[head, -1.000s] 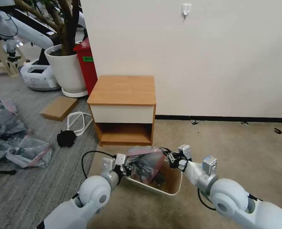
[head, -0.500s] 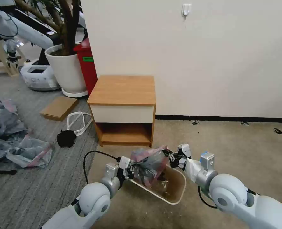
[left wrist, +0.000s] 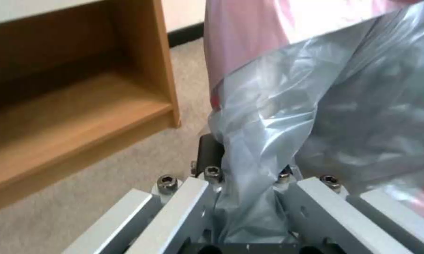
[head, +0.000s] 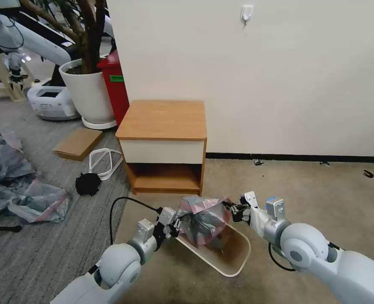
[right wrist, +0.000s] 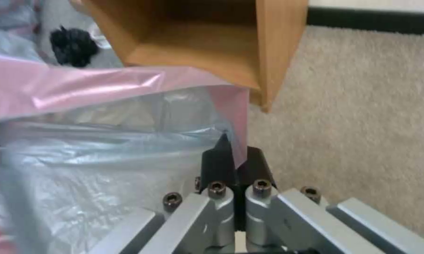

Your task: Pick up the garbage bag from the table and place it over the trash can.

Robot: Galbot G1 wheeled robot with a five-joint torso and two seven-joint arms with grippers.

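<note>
The garbage bag (head: pixel 204 219), crinkly grey plastic with a pink rim band, hangs stretched between my two grippers just above the trash can (head: pixel 231 264). My left gripper (head: pixel 175 224) is shut on the bag's left edge; the plastic (left wrist: pixel 263 148) bunches between its fingers. My right gripper (head: pixel 233 210) is shut on the bag's right pink rim (right wrist: pixel 127 88), pinched by black pads (right wrist: pixel 221 164). The cream bin lies tilted on the carpet, brown inside showing, its near corner swung toward me. The table (head: pixel 163 120), a wooden nightstand, stands just behind with a bare top.
A heap of grey-pink bags (head: pixel 22 185) lies on the striped carpet at far left. A cardboard piece (head: pixel 78 142), white cable loop (head: pixel 102 162) and black clump (head: pixel 88 183) sit left of the nightstand. A white plant pot (head: pixel 90 90) and red bin (head: pixel 116 84) stand behind.
Both grippers moved right and slightly toward me with the bag, the right one sinking lower. The bin rotated and slid, its near end swinging right and closer. The bag spread wider.
</note>
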